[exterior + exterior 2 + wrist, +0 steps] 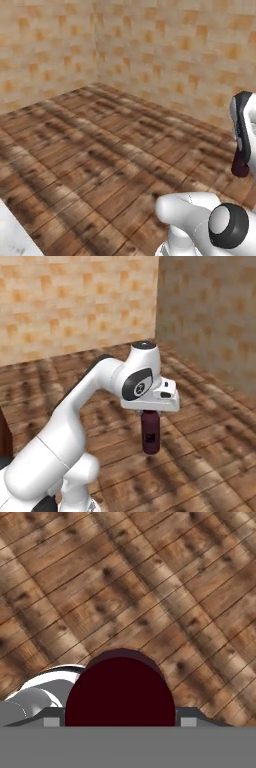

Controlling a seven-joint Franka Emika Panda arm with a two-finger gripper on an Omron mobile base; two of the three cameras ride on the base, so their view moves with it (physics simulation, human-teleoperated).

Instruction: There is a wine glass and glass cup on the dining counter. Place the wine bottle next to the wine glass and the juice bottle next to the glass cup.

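Note:
A dark red wine bottle [150,437] hangs upright below my hand, well above the wooden floor [210,446]. My gripper [150,415] is shut on its upper part, and the white hand covers the fingers. In the left base view the same bottle [241,165] shows at the right edge under the gripper [243,150]. The hand view looks straight down on the bottle's round dark red top [120,692], held in the gripper [120,719]. The wine glass, the glass cup and the juice bottle are out of view; a corner of the dining counter shows at the lower left of the left base view.
Brown plank floor [100,150] stretches to tan tiled walls [150,45] that meet in a corner ahead. A pale grey-white surface corner [9,235] shows at the lower left. A dark brown object [4,438] stands at the left edge of the right base view.

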